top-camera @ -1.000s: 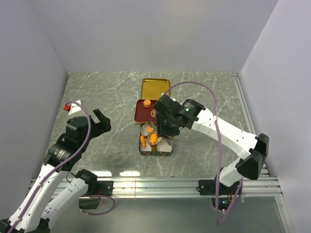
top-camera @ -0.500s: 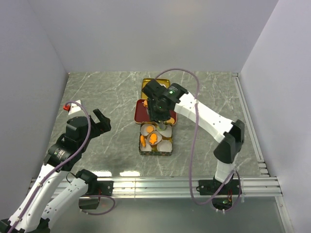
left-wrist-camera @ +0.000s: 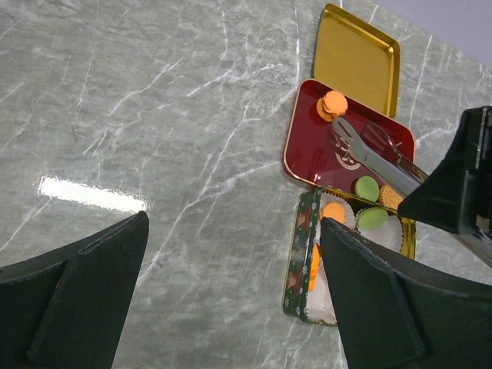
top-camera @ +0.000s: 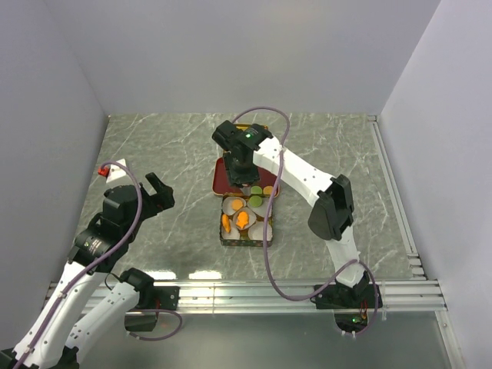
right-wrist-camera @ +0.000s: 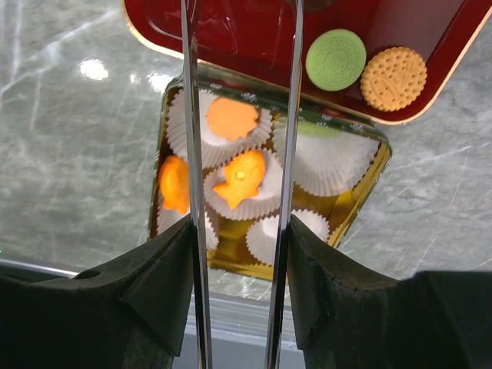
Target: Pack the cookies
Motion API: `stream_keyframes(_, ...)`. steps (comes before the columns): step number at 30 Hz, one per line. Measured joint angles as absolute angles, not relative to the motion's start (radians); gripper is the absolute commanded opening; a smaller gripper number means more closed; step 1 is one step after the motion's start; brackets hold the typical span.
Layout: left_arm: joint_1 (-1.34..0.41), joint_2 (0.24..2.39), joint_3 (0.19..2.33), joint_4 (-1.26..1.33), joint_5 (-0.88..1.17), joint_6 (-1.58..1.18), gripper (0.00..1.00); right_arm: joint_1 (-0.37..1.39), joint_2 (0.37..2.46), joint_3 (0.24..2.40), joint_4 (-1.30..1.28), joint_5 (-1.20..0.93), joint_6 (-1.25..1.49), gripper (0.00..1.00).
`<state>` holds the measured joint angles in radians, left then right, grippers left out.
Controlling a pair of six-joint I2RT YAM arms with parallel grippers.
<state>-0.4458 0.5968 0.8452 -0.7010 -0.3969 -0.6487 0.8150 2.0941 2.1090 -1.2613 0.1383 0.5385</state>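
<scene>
While the right gripper (right-wrist-camera: 240, 250) is clamping metal tongs (left-wrist-camera: 373, 156), their blades are standing apart, tips near an orange cookie (left-wrist-camera: 334, 104) on the red tray (left-wrist-camera: 307, 150). From the right wrist, the fish-shaped cookie (right-wrist-camera: 241, 178) is lying in the box (left-wrist-camera: 296, 254) at 12 o'clock of this gripper, between the blades; a green cookie (right-wrist-camera: 336, 59) and a tan cookie (right-wrist-camera: 393, 78) are sitting on the tray at 1 o'clock. The left gripper (left-wrist-camera: 234, 269) is hanging wide open, empty, at 9 o'clock of the box.
</scene>
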Motion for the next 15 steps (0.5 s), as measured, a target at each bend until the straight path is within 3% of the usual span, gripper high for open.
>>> stream_keyframes(15, -0.435, 0.604, 0.845, -0.700, -0.397, -0.648, 1.00, 0.778, 2.187, 2.165, -1.271, 0.130, 0.518, 0.54)
